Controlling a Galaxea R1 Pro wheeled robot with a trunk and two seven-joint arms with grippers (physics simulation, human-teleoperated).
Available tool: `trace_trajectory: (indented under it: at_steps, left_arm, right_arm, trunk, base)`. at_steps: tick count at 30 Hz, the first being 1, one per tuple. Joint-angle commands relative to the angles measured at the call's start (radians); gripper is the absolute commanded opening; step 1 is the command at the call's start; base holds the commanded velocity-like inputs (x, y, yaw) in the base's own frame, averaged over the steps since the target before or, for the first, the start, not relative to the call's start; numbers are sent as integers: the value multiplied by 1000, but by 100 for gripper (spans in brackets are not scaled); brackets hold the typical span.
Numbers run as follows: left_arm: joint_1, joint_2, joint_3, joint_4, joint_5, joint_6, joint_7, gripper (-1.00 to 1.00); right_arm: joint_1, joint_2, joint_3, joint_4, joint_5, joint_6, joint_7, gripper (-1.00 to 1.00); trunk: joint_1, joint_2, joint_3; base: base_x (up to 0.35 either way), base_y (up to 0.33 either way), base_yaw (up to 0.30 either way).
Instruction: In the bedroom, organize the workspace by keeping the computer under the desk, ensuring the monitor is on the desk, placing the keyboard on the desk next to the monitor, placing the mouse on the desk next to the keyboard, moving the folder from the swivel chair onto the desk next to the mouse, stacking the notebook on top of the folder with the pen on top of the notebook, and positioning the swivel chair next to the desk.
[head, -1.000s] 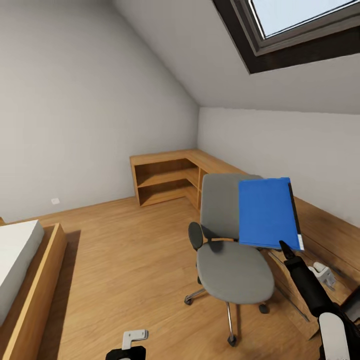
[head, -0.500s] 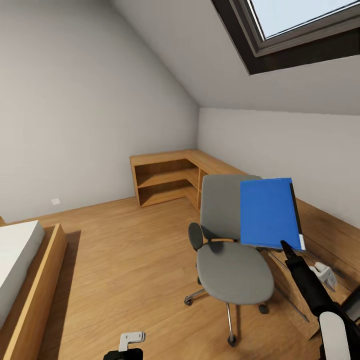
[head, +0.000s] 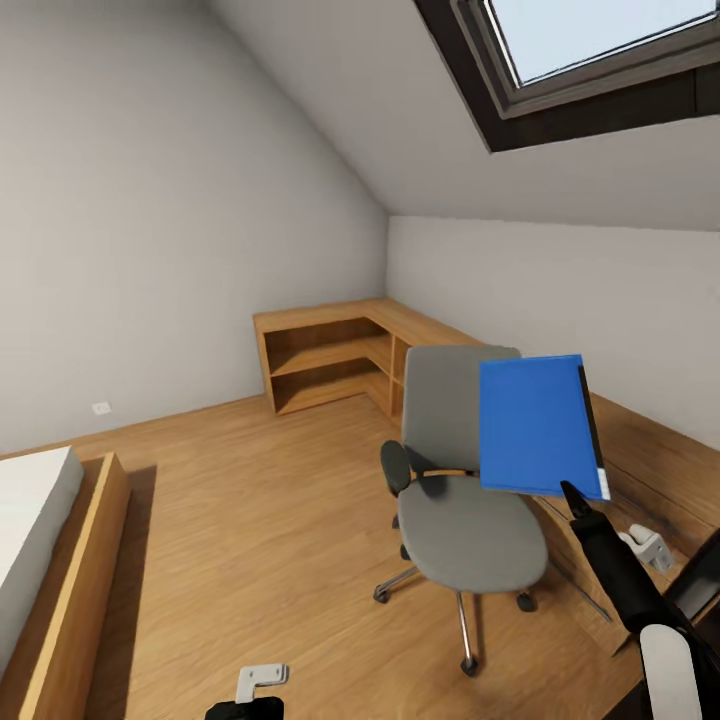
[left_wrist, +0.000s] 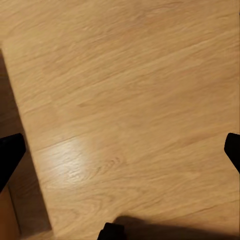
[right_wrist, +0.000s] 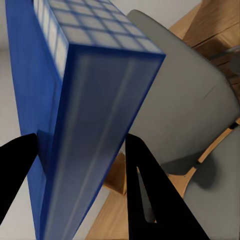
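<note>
Folder (head: 538, 425) hangs clamped in the right end effector (head: 572, 497) above the swivel chair (head: 465, 500); left end effector (left_wrist: 120, 150) gapes. Next: carry it deskward.

Head view overlooks the swivel chair (head: 460, 470); right wrist shares it close (right_wrist: 190, 110).

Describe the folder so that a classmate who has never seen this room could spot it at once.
Find the grey swivel chair by the low wooden shelves. Just right of its backrest, the folder is held upright in the right gripper. It is the room's one bright-blue thing: flat, rectangular, with a black strip along one edge.
</note>
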Motion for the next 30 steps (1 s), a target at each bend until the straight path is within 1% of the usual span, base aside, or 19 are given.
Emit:
trace_trajectory:
  at_steps: [1,3,6,12,14,18,21,27,30]
  left_arm:
    - [-1,1,-8,-3,11,-7,4,100]
    - [-1,-1,-8,-3,11,-6,5,100]
    - [-1,-13,-8,0,11,-6,5,100]
    - [-1,-21,-8,3,12,-5,5,100]
    - [-1,-28,-8,3,12,-5,5,100]
    - [2,-35,-8,13,19,-4,5,100]
    - [4,-40,-8,20,32,-5,5,100]
    - [5,-42,-8,23,39,-5,5,100]
    - [5,-41,-7,24,40,-5,5,100]
  right_arm:
    - [-1,1,-3,-1,-7,9,3,-100]
    - [-1,2,-3,-1,-7,8,1,-100]
    - [-1,1,-3,-1,-7,7,2,-100]
    - [-1,2,-5,1,-6,6,3,-100]
    - [-1,2,-5,2,-6,6,3,-100]
    - [-1,1,-6,2,-6,7,3,-100]
    - [-1,1,-6,3,-6,7,3,-100]
    - [-1,1,-6,5,-4,7,0,-100]
    - [-1,1,-6,5,-3,7,-3,-100]
  trunk:
    - [0,-1,-1]
    - [0,-1,-1]
    - [0,-1,-1]
    - [-23,41,18]
    - [-31,55,24]
    - [-46,83,36]
    - [-58,104,46]
    - [-81,146,65]
    - [-92,167,74]
  base:
    - [-66,185,-15]
    - [-22,62,-5]
    - [-8,21,-2]
    - [-1,4,0]
    - [0,0,-79]
    - [0,0,-197]
    - [0,0,-252]
    - [-6,0,-267]
    - [-163,0,-270]
